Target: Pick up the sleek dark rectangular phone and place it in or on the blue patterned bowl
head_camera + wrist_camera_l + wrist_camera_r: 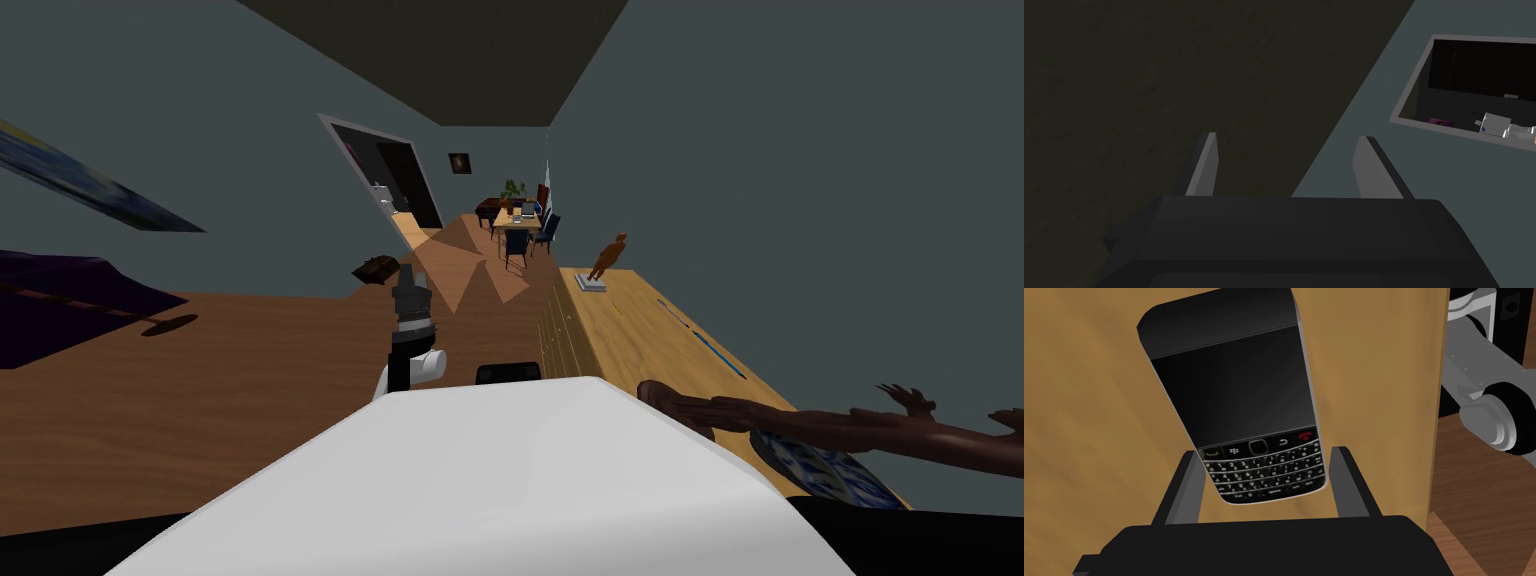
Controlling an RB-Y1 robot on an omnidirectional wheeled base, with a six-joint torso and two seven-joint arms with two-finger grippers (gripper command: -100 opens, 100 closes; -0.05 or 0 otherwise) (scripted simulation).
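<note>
Our head camera looks out along the wooden table (640, 330). Our right wrist camera shares it closely; the left one faces away.

- A long light wooden counter (640, 330) ran beside the plain grey wall (800, 150).
- A small brown figurine (609, 256) stood on a pale base at its far end.
- A dark brown branch-like carving (850, 428) stretched over its near end.
- A wooden dining table (517, 218) with dark blue chairs (547, 228) stood far off.

Grey-blue walls (800, 150) splay under a dark ceiling (450, 50). Brown wood floor (200, 400) fills the left. A light wood table (640, 330) runs along the right. Centre, far off: a doorway (400, 185), a small table (517, 218) with chairs (548, 230), a plant (514, 187).
</note>
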